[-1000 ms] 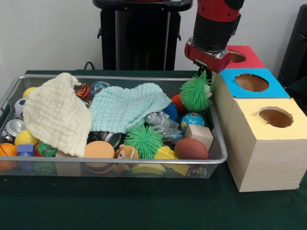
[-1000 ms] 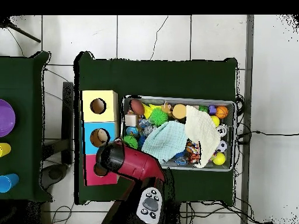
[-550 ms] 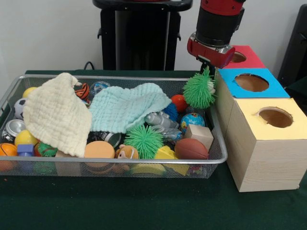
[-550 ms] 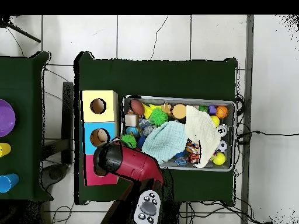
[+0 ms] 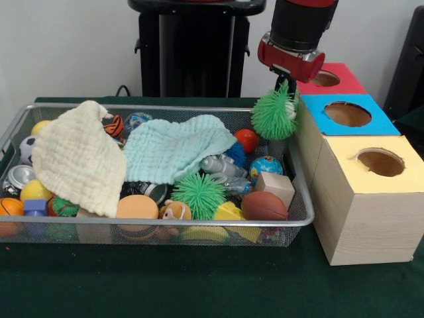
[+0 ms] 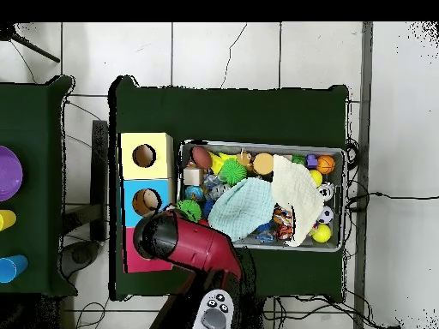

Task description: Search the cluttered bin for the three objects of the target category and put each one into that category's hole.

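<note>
Cloths, a cream cloth (image 5: 76, 156) and a mint cloth (image 5: 173, 149), lay over the wire bin (image 5: 165, 226) at left and middle, likely hiding other items, with a second spiky green ball (image 5: 198, 194) exposed near the front. Further right, I noted the gripper (image 5: 285, 83) with jaws clamped on a spiky green ball (image 5: 273, 114), held clear above the bin's right end. It hung just beside the blue-topped box (image 5: 347, 114), and was still being lifted.
</note>
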Robot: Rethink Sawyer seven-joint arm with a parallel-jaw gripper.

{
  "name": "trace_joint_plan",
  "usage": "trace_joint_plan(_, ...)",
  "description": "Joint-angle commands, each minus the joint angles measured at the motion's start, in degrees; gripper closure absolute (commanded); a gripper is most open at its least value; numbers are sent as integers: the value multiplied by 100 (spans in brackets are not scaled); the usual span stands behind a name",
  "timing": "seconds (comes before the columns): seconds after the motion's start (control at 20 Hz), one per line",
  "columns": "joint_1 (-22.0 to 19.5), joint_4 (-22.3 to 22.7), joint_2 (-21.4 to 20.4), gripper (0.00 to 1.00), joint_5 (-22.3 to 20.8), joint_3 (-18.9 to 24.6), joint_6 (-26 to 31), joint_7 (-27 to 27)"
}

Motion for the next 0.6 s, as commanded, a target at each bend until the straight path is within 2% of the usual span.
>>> trace_joint_plan(0.05,-553,294,-290,100,-519,35,382,136)
trace_joint_plan(0.15,-757,376,-252,100,-676,98,60,17)
trace_joint_plan(0.3,-1314,466,-99,100,-912,490,-400,-253)
trace_joint_plan(0.4,-1359,475,-145,100,-1005,506,-321,-208)
trace_joint_plan(0.6,-1085,592,-551,100,-1084,398,147,142)
